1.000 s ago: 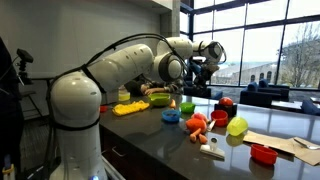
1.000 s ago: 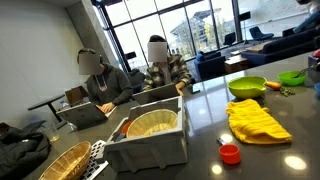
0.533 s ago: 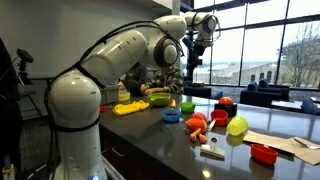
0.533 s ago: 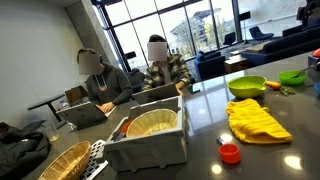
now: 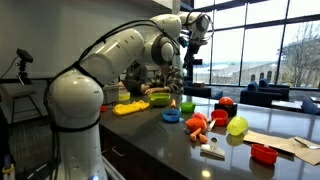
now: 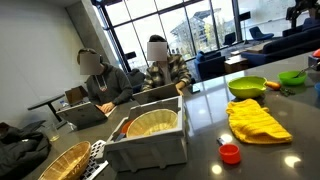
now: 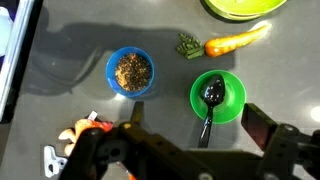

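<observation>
Currently we hover high above the dark, glossy tabletop (image 7: 290,70), our gripper (image 7: 190,125) with its jaws spread wide and nothing between them; we judge this a surveying stage, no contact made yet. Just below and slightly right sits the green bowl (image 7: 236,90), round smooth plastic, with a black spoon (image 7: 212,93) lying in it, handle over the rim. Left of it stands the blue bowl (image 7: 110,68), full of brown grainy filling. Farther off lies a tapered orange carrot (image 7: 237,42). Reaching either bowl would call for a long, straight descent centred over it
</observation>
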`<state>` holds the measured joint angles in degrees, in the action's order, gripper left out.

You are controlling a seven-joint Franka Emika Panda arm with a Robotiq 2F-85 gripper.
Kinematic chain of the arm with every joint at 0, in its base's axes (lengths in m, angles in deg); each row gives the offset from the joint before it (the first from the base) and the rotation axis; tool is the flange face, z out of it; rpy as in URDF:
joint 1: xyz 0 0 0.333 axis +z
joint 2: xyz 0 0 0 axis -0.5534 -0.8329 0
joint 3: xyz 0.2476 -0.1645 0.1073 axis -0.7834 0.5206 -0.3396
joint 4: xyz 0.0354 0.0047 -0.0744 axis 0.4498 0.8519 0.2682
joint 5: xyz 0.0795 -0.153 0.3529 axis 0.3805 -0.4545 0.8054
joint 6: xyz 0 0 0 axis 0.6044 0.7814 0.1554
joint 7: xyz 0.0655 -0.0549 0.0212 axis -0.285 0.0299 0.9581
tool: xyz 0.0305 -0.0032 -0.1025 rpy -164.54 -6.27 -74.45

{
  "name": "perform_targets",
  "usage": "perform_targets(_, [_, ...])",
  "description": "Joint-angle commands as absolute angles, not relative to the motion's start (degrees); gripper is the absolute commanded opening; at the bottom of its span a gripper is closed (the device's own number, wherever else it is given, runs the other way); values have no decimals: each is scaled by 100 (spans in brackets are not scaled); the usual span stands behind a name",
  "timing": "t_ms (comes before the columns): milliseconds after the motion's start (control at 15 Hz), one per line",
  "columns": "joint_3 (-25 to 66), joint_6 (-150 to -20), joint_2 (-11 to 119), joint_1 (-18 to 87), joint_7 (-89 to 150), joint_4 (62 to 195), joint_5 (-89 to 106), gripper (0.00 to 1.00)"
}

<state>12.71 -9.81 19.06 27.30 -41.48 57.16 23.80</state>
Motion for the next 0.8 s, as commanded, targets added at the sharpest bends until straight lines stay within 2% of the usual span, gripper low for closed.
perform_targets(0, [1318, -1083, 1840, 2725, -4306, 5815, 2439, 100])
perform_targets(67, [1333, -987, 1571, 2763, -4434, 5520, 2433, 100])
perform_targets(733, [1261, -1022, 575, 2960, -4886, 5580, 2508, 100])
